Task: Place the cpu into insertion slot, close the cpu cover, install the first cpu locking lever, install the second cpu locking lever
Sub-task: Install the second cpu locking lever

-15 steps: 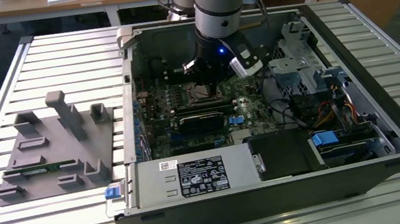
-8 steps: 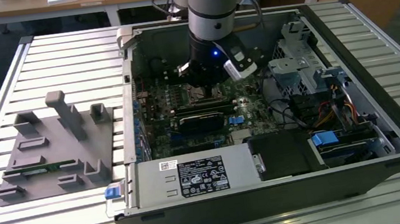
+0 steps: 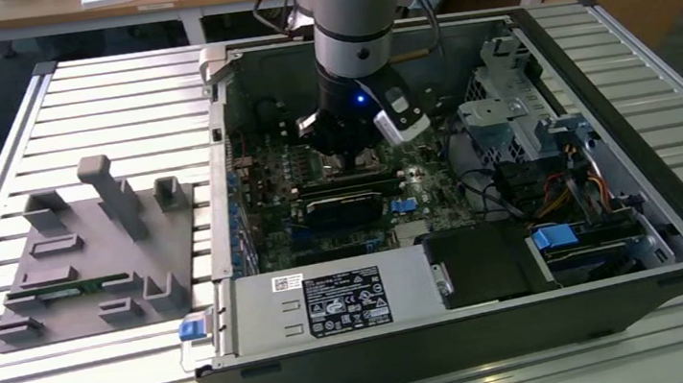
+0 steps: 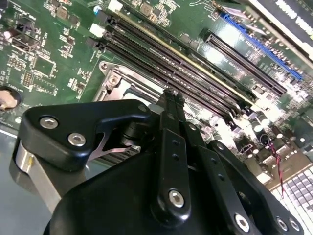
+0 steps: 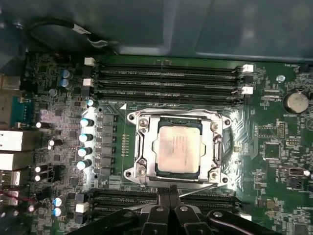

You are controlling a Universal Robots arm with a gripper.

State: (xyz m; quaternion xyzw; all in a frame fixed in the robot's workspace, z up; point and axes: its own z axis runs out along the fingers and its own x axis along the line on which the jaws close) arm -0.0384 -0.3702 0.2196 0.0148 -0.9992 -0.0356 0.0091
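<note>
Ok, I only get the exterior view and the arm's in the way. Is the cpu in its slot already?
Observer: Yes. In the first wrist view the cpu lies flat in the insertion slot.
Operator: Is the lid thing down on it?
Observer: It looks down. The cpu cover lies flat around the chip, which shows through its window.
Operator: So where's the hand?
Observer: The hand is at the cover's edge, shut, and a thin metal lever runs out sideways from beside its tip.
</note>
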